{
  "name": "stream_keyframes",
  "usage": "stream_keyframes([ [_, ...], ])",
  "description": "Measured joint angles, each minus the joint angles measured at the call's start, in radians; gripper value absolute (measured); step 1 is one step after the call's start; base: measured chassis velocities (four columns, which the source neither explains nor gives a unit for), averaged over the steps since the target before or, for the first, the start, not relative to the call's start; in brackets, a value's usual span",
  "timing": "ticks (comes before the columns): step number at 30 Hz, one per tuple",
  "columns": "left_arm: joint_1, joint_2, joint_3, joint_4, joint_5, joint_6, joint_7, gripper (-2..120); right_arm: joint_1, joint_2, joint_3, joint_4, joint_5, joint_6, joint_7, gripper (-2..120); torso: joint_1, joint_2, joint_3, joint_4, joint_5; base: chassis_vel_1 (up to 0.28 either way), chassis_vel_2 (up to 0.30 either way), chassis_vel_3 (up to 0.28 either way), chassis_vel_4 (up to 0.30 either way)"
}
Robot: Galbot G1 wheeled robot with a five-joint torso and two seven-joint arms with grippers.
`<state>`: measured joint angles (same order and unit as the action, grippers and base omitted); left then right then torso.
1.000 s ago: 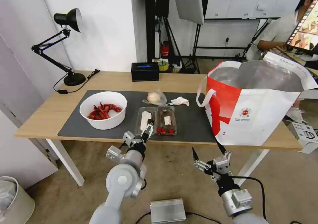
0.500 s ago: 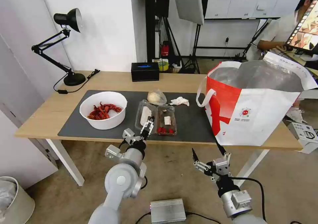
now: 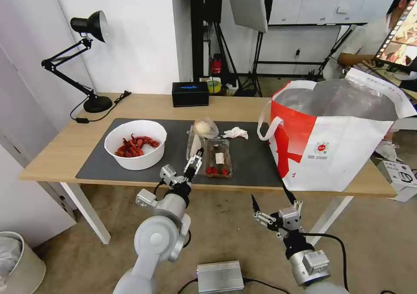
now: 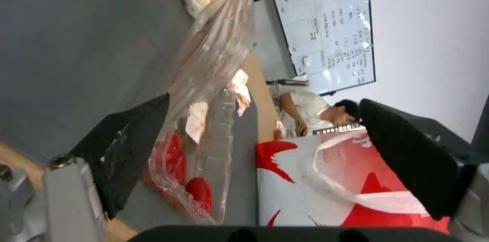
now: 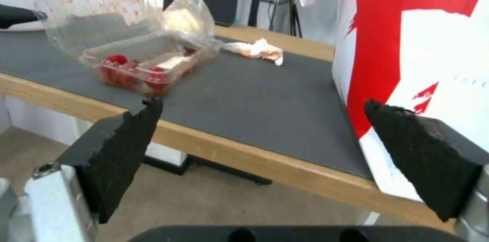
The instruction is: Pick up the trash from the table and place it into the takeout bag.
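Note:
The clear clamshell box (image 3: pixel 218 157) lies on the dark mat (image 3: pixel 252 163) of the table (image 3: pixel 69 144), red bits in its base. Its lid (image 3: pixel 194 141) stands tilted up. My left gripper (image 3: pixel 195 158) is open at the mat's front edge, one finger (image 4: pixel 127 150) against that lid (image 4: pixel 214 62). Behind the box lie the clear bag with a beige lump (image 3: pixel 204 127) and a crumpled tissue (image 3: pixel 235 133). The white bowl of red shells (image 3: pixel 135 144) stands to the left. The takeout bag (image 3: pixel 339 142) stands open at the right. My right gripper (image 3: pixel 271 200) is held open in front of the table's front edge.
A black box (image 3: pixel 190 94) and a desk lamp (image 3: pixel 87 59) stand at the table's back. On the floor are a silver unit (image 3: pixel 220 276) between my arms and a bin (image 3: pixel 17 263) at the far left. A white device (image 3: pixel 399 176) sits beyond the bag.
My left gripper has pushed forward and up, swinging the clamshell's lid from lying flat to standing tilted up. The right arm has stayed put.

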<state>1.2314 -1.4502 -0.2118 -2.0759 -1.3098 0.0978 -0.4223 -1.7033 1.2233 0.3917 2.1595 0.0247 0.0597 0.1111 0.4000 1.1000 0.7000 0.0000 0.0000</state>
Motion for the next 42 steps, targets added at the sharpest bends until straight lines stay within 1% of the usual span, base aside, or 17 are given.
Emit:
stream_keyframes([
  [15, -0.005, -0.001, 0.026, -0.001, 0.011, -0.001, 0.041, 100, -0.013, 0.012, 0.001, -0.002, -0.008, 0.010, 0.002, 100, 0.000, 0.000, 0.000, 0.0000, 0.0000, 0.000, 0.000, 0.000, 0.000],
  [22, 0.006, -0.007, 0.073, -0.001, 0.031, -0.001, 0.055, 100, -0.019, 0.014, 0.009, 0.001, -0.007, 0.016, 0.010, 100, 0.000, 0.000, 0.000, 0.0000, 0.0000, 0.000, 0.000, 0.000, 0.000],
  [25, 0.010, -0.013, 0.106, -0.001, 0.037, -0.001, 0.064, 100, -0.023, 0.016, 0.019, 0.006, -0.005, 0.018, 0.013, 100, 0.000, 0.000, 0.000, 0.0000, 0.0001, 0.000, 0.000, 0.000, 0.000],
  [29, 0.007, -0.017, 0.127, 0.000, 0.045, -0.001, 0.072, 100, -0.028, 0.020, 0.027, 0.009, -0.003, 0.022, 0.014, 100, 0.000, 0.000, 0.000, -0.0001, 0.0001, 0.000, 0.000, 0.000, 0.000],
  [34, 0.001, -0.015, 0.134, 0.003, 0.069, 0.005, 0.084, 100, -0.030, 0.022, 0.031, 0.011, -0.003, 0.023, 0.014, 100, 0.000, 0.000, 0.000, 0.0000, 0.0001, 0.000, 0.000, 0.000, 0.000],
  [38, -0.014, 0.009, 0.140, 0.011, 0.121, 0.020, 0.107, 100, -0.030, 0.023, 0.033, 0.012, -0.001, 0.023, 0.017, 100, 0.000, 0.000, 0.000, 0.0000, 0.0000, 0.000, 0.000, 0.000, 0.000],
  [39, -0.024, 0.021, 0.142, 0.018, 0.153, 0.023, 0.112, 100, -0.030, 0.023, 0.034, 0.012, -0.001, 0.023, 0.018, 100, 0.000, 0.000, 0.000, 0.0000, 0.0000, 0.000, 0.000, 0.000, 0.000],
  [40, -0.039, 0.038, 0.145, 0.031, 0.207, 0.027, 0.118, 100, -0.030, 0.023, 0.034, 0.012, -0.001, 0.023, 0.018, 100, 0.000, 0.000, 0.000, 0.0000, 0.0000, 0.000, 0.000, 0.000, 0.000],
  [41, -0.057, 0.061, 0.147, 0.048, 0.287, 0.029, 0.132, 100, -0.030, 0.024, 0.035, 0.012, -0.001, 0.023, 0.018, 100, 0.000, 0.000, 0.000, 0.0000, 0.0000, 0.000, 0.000, 0.000, 0.000],
  [42, -0.057, 0.061, 0.147, 0.048, 0.287, 0.029, 0.132, 100, -0.030, 0.024, 0.035, 0.012, -0.001, 0.023, 0.018, 100, 0.000, 0.000, 0.000, 0.0000, 0.0000, 0.000, 0.000, 0.000, 0.000],
])
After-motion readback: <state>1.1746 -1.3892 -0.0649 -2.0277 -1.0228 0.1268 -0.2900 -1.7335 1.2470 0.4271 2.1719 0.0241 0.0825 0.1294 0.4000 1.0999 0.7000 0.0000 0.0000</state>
